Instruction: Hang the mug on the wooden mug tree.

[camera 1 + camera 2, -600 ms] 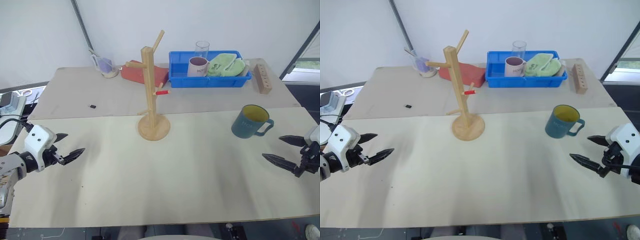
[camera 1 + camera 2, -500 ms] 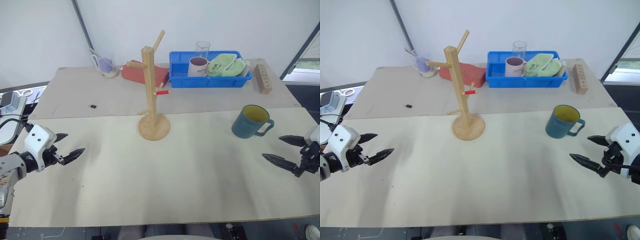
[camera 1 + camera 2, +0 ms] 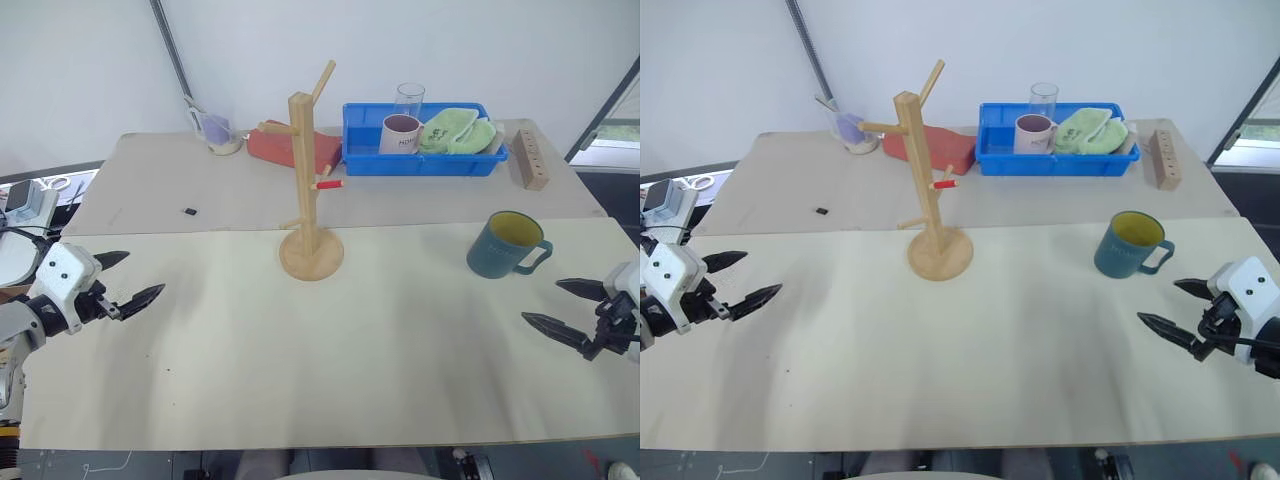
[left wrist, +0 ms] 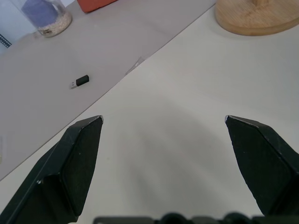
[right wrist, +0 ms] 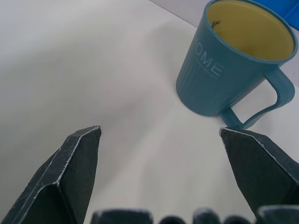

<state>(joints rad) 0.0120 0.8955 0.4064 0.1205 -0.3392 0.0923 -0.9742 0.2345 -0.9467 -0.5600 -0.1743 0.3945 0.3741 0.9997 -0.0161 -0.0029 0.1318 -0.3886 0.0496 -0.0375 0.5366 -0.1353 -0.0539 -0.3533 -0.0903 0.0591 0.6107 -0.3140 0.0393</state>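
The teal-blue mug with a yellow inside stands upright on the right side of the table, its handle turned to the right. The wooden mug tree rises from its round base at the table's middle, with no cup on its pegs. My right gripper hovers open a little nearer than the mug, and the right wrist view shows the mug just beyond the spread fingers. My left gripper is open over the table's left edge, far from the tree, with nothing between its fingers.
A blue bin at the back holds a white mug, a clear glass and a green cloth. A wooden block with holes, a red object, a jar and a small black item lie on the back table.
The whole picture has shifted slightly. My left gripper has drifted a little towards the left edge. The mug and the tree stand as before, but the right gripper has moved slightly.
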